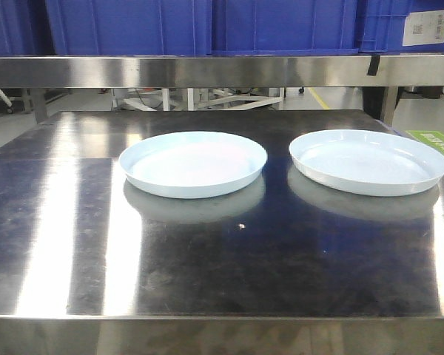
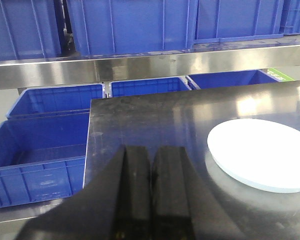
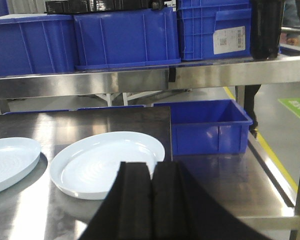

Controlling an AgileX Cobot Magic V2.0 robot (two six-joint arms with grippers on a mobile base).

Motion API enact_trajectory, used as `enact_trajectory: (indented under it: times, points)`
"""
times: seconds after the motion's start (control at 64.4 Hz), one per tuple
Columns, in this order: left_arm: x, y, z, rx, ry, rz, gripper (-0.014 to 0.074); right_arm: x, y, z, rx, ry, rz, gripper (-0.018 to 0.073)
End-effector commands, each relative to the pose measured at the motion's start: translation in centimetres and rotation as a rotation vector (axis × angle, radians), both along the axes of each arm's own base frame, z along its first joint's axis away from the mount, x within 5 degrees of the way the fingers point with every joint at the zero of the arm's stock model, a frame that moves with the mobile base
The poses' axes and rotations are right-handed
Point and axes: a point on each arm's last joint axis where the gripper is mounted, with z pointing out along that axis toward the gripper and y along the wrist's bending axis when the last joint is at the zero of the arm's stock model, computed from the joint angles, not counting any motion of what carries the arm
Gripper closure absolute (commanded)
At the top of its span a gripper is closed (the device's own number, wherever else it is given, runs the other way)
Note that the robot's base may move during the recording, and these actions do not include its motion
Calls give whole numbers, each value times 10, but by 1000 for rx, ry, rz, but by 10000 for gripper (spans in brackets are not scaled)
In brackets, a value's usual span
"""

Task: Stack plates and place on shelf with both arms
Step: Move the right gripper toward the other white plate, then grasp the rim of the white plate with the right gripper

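Note:
Two pale bluish-white plates lie side by side on the steel table, the left plate (image 1: 194, 163) and the right plate (image 1: 368, 161), apart from each other. The shelf (image 1: 207, 72) runs behind and above them as a brushed steel rail. Neither gripper shows in the front view. In the left wrist view my left gripper (image 2: 151, 150) is shut and empty over the table, with the left plate (image 2: 262, 152) off to its right. In the right wrist view my right gripper (image 3: 151, 165) is shut and empty, at the near right rim of the right plate (image 3: 105, 162); the left plate (image 3: 7, 162) lies further left.
Blue crates (image 1: 281, 26) fill the shelf top. Lower blue crates (image 2: 45, 150) stand left of the table, and another blue crate (image 3: 210, 125) stands right of it. A black tape mark (image 1: 373, 65) sits on the shelf rail. The table's left edge (image 2: 88, 150) is near my left gripper.

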Motion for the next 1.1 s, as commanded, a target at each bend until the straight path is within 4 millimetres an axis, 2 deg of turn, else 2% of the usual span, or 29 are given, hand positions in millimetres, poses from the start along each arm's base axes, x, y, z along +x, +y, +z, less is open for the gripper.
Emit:
enact_trajectory:
  times: [0.0,0.217,0.606,0.776,0.947,1.087]
  points:
    - [1,1,18,-35,-107,8,514,-2,0,30,6,-91,-4,506]
    - [1,1,18,-35,-107,8,514,17,0,60,-9,35,3,506]
    - [1,1,18,-35,-107,8,514,79,4,83,30,487,49,506]
    - [1,1,18,-35,-107,8,514,114,6,92,39,688,75,506]
    - [1,1,18,-35,-107,8,514,159,8,96,103,813,89,506]
    - [1,1,18,-35,-107,8,514,199,8,99,88,924,114,506]
